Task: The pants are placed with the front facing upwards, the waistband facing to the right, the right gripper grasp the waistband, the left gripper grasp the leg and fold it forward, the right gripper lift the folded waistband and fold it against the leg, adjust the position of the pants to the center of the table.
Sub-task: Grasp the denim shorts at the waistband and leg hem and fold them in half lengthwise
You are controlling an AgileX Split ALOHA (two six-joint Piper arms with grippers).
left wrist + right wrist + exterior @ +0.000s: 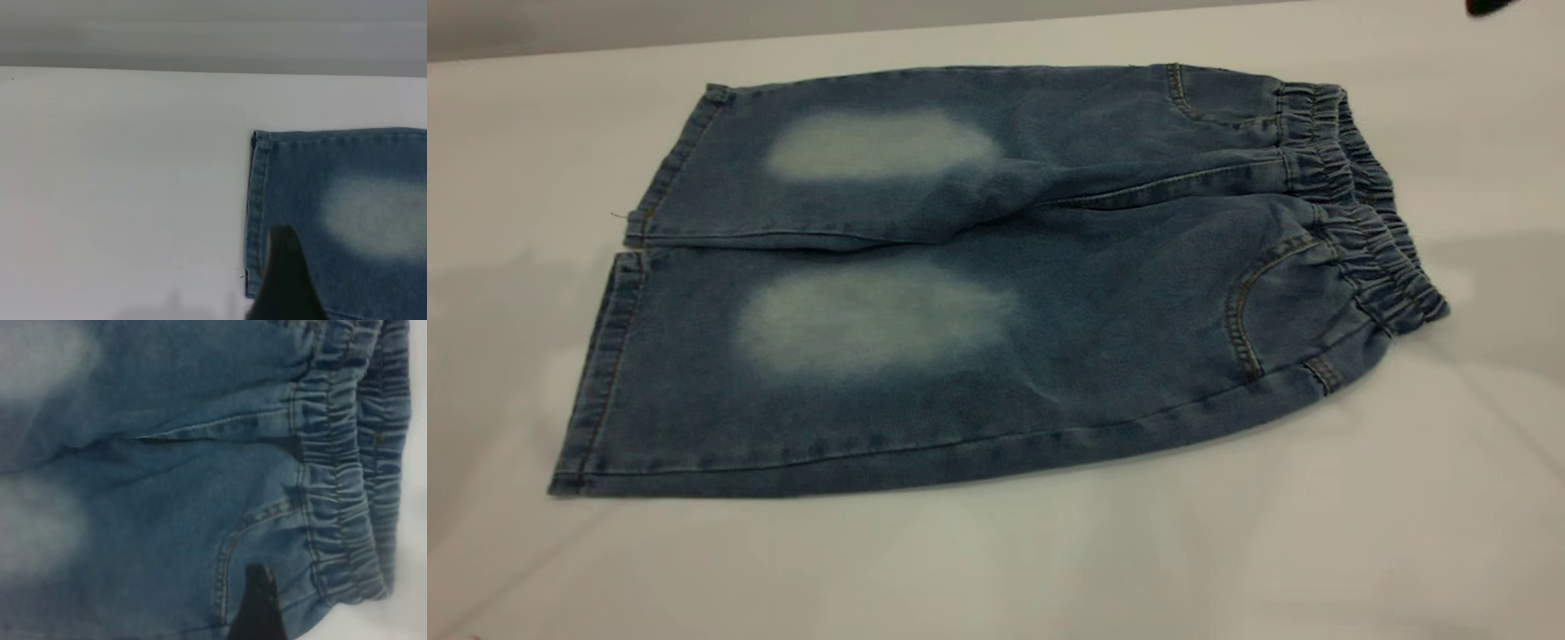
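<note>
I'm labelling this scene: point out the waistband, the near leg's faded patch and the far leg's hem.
waistband [1360,222], exterior view, mid ruched band.
near leg's faded patch [871,320], exterior view, patch centre.
far leg's hem [257,200], left wrist view, stitched cuff edge.

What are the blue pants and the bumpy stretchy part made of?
The short blue pants look like soft, faded denim: woven blue cloth, tan stitching, pale worn patches. The gathered darker waistband looks like the same denim bunched over elastic, probably, judging by its tight ruffles.

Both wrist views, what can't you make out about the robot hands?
- Left hand: left wrist view, only one dark tip over the blue denim pants' leg hem; the frame edge cuts the rest.
- Right hand: right wrist view, cropped likewise beside the ruched waistband; open or shut unreadable.
</note>
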